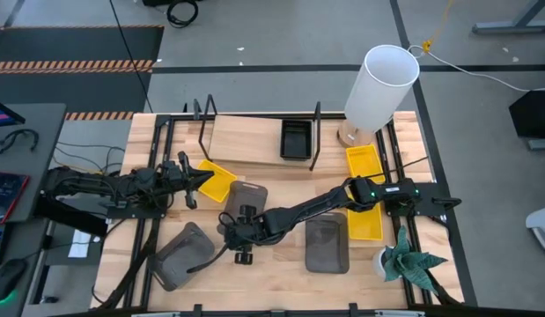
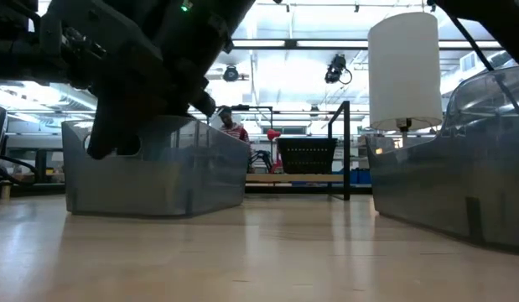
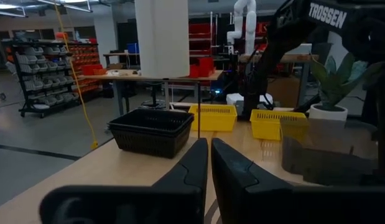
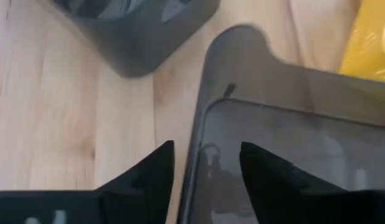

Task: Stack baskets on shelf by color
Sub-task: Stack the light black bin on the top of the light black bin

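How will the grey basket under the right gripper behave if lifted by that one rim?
The right gripper, open, straddles the thin rim of the grey basket. With its thin, translucent wall it is probably light and may flex. Held at one edge, it will likely tilt. The glossy plastic could slip. The left gripper waits near a yellow basket.

Glossy translucent grey plastic basket point(image 4: 292, 143)

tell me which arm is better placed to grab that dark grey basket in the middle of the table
Right. The right gripper is open with its jaws straddling the rim of the dark grey basket, ready to close. The left gripper is shut and sits over by a yellow basket, off the grey one.
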